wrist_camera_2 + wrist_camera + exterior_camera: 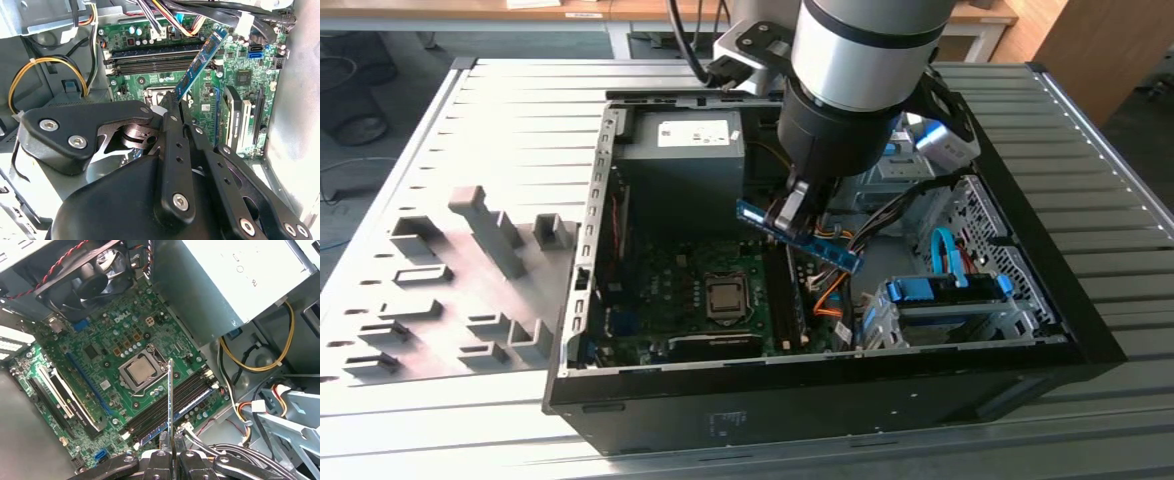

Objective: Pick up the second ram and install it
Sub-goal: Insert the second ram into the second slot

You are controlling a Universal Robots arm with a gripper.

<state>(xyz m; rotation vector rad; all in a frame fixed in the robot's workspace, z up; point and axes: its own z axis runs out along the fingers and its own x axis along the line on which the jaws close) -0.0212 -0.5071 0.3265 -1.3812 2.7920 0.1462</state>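
Observation:
The second ram, a thin blue-green stick, hangs tilted above the open computer's motherboard. My gripper is shut on it near its middle. In the second wrist view the black fingers pinch the stick, which points toward the long dark memory slots. In the first wrist view the stick shows edge-on, rising from the gripper over the slots beside the processor socket. The stick is in the air, above the slots and apart from them.
The black computer case lies open on a ribbed metal table. A grey power supply fills its far end, with a drive cage and blue cables at the exterior view's right. A grey slotted holder stands outside the case. A fan and expansion card flank the board.

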